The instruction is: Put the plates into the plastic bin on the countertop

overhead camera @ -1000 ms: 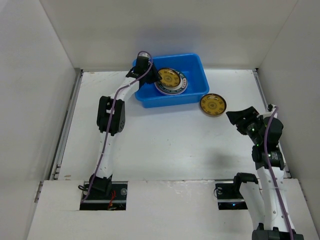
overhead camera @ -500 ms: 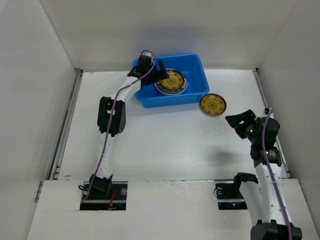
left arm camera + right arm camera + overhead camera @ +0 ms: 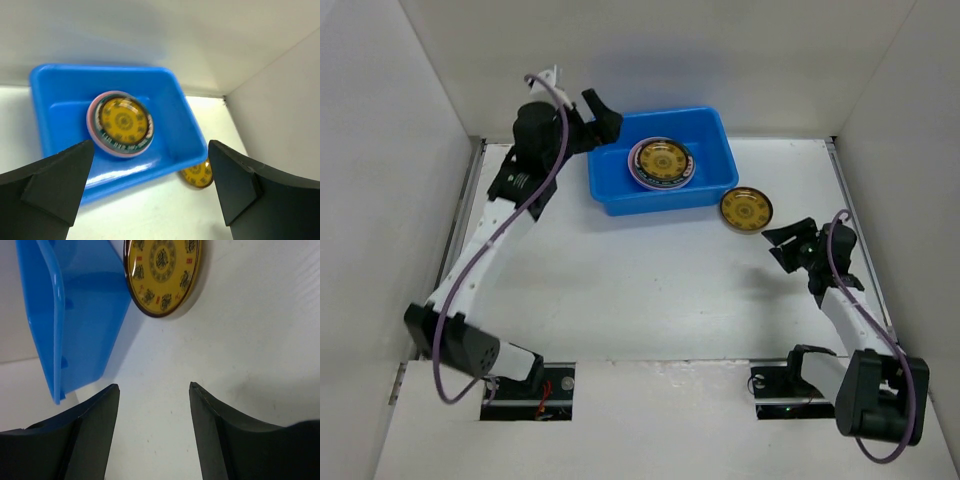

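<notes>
Top external: plates (image 3: pixel 660 163) stacked in the blue bin (image 3: pixel 711 138), one gold plate (image 3: pixel 746 209) on the counter (image 3: pixel 650 280) at its 4 o'clock; my left jaws and right jaws both released.

Glossy blue plastic bin (image 3: pixel 177 135), shiny glazed yellow plate (image 3: pixel 162 270), matte white countertop (image 3: pixel 650 280).

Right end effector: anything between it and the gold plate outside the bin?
Nothing. In the right wrist view, only bare white countertop separates the right end effector from the yellow-gold plate.
</notes>
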`<state>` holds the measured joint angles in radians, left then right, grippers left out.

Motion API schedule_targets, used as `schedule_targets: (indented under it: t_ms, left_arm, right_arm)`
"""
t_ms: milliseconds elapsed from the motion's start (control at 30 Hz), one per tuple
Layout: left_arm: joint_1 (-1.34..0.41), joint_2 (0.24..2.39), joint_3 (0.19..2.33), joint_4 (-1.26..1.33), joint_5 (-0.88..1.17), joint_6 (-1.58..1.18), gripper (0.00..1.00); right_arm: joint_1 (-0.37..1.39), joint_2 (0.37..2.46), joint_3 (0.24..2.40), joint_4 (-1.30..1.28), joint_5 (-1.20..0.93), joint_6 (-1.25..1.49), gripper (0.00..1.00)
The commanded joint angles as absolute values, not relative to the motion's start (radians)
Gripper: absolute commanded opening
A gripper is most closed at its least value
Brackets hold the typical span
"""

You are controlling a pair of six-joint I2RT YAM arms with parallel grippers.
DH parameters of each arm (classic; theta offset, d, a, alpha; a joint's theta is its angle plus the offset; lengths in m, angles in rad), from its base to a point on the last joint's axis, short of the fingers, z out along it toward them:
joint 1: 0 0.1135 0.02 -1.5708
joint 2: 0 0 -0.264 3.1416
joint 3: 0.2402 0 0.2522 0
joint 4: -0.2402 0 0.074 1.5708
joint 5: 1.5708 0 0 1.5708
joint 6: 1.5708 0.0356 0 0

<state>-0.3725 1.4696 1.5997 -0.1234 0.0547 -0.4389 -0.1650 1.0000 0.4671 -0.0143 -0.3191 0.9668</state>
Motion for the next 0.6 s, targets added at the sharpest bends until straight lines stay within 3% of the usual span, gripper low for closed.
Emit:
schedule_targets:
  t_ms: [0,233,567]
  left_arm:
    - [-0.377,1.412,1.363,-0.167,-0.078,-0.454,1.0]
    - [-0.364,1.126,1.016,-0.21,-0.115,-0.532,1.0]
    - [-0.282,0.916,0.893,-0.368,-0.12,-0.528,1.0]
  right_arm:
    - [-0.185,1.075,0.456,0.216,-0.275,1.045,0.63]
    - [-0.197,1.365,0.503,0.391,-0.245,1.123,0.62]
    - [-0.179,1.637,0.63,0.488,-0.276,1.161,0.6]
